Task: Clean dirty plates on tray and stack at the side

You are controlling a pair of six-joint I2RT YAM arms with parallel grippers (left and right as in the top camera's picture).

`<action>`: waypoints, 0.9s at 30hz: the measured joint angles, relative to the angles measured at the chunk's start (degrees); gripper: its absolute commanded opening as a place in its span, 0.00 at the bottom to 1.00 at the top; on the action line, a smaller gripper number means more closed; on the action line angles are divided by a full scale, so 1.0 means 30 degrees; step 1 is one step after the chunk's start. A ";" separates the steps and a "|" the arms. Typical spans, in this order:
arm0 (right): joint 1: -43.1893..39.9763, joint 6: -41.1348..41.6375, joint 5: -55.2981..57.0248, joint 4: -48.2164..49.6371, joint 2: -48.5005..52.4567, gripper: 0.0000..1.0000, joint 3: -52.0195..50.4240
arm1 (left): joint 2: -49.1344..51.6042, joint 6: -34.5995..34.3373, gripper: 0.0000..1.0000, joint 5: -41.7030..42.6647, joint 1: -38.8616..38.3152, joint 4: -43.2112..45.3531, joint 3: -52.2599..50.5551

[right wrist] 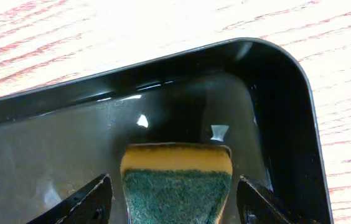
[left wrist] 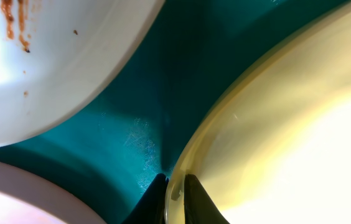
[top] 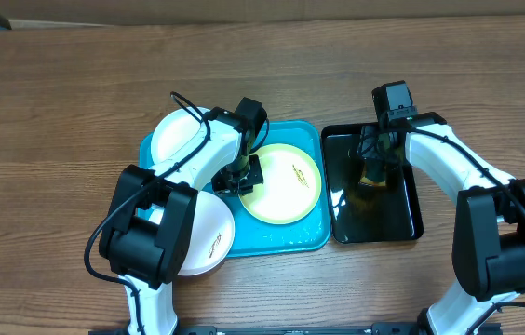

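Note:
The turquoise tray [top: 281,238] holds a plate with a pale yellow-green rim [top: 289,182]. A white plate [top: 179,138] overlaps the tray's far left corner, and another white plate [top: 208,238] overlaps its near left. My left gripper [top: 241,179] is shut on the left rim of the yellow-green plate [left wrist: 275,137], one finger on each side of the rim [left wrist: 174,186]. The white plate at upper left of the left wrist view [left wrist: 57,68] has brown smears. My right gripper [right wrist: 175,202] is open, straddling a yellow and green sponge [right wrist: 177,177] without touching it.
A glossy black tray [top: 383,220] stands right of the turquoise one, wet inside, with the sponge in it [top: 372,177]. Its rim shows in the right wrist view [right wrist: 281,87]. Wooden table surrounds both trays.

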 measured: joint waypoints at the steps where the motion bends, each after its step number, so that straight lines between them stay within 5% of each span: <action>1: -0.0007 0.0000 0.0000 0.0000 0.0007 0.65 0.0000 | 0.0000 0.0000 0.11 0.0000 0.0000 0.0000 0.0000; 13: 0.0000 0.0284 0.0058 0.0437 0.0692 0.64 0.0000 | 0.0000 0.0000 0.10 0.0000 0.0000 0.0066 0.0000; 21: 0.0000 0.0459 -0.0007 0.0765 0.1217 0.31 0.0000 | 0.0000 0.0255 0.10 0.0007 0.0000 0.0313 0.0000; 24: 0.0000 0.0532 -0.0342 0.0874 0.1217 0.07 -0.0007 | 0.0000 0.0306 0.10 0.0007 0.0000 0.0321 0.0000; 27: -0.0007 0.0546 -0.0750 0.0954 0.1217 0.04 -0.0007 | 0.0000 0.0313 0.10 0.0007 0.0000 0.0321 0.0000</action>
